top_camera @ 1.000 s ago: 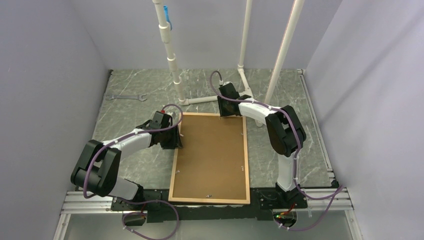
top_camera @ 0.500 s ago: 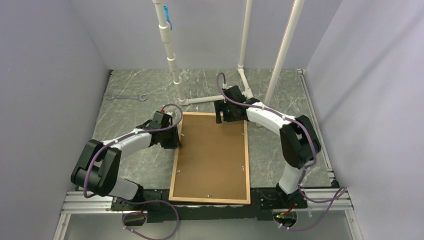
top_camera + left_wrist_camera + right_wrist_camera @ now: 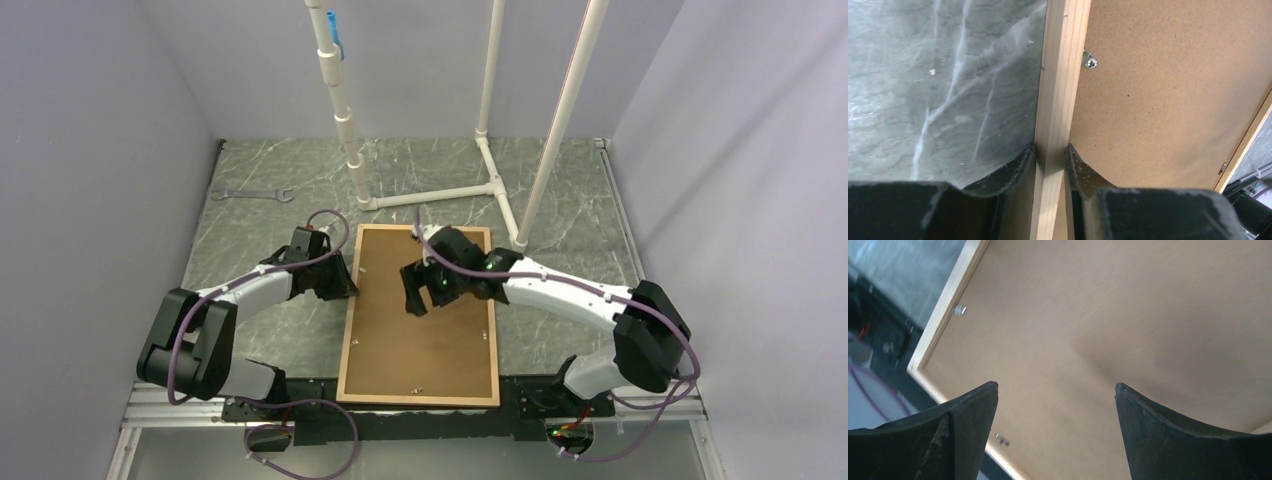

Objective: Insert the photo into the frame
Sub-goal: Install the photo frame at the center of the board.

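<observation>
Lying flat and back-up on the table (image 3: 280, 330), the frame (image 3: 420, 402) has its long sides running away from the arm bases and its near short end just at the rail in front of them. A brown hardboard backing panel (image 3: 420, 350) fills the opening inside the light wooden strips, so the photo does not show in any view. Small metal tabs sit along the inner edge of the strips; one with a screw head (image 3: 1090, 61) is sharp in the left wrist view, just right of the left strip. Left gripper (image 3: 345, 282) is on the frame's left strip, towards the far end: jaws narrowed onto the strip, one finger (image 3: 1018, 165) on the table side, the other on the panel side, both against the wood. Right gripper (image 3: 418, 298) is over the far half of the backing panel, jaws spread wide, nothing between them; the right wrist view looks down past both black fingertips (image 3: 979, 400) onto bare hardboard, with the frame's near left corner and two more tabs beyond. Whether the fingertips touch the panel I cannot tell. Table is grey-green marble pattern. White pipe structure (image 3: 440, 195) stands beyond the frame's far end, its foot close to the far right corner. A spanner (image 3: 252, 194) lies at far left, well apart from the frame.
</observation>
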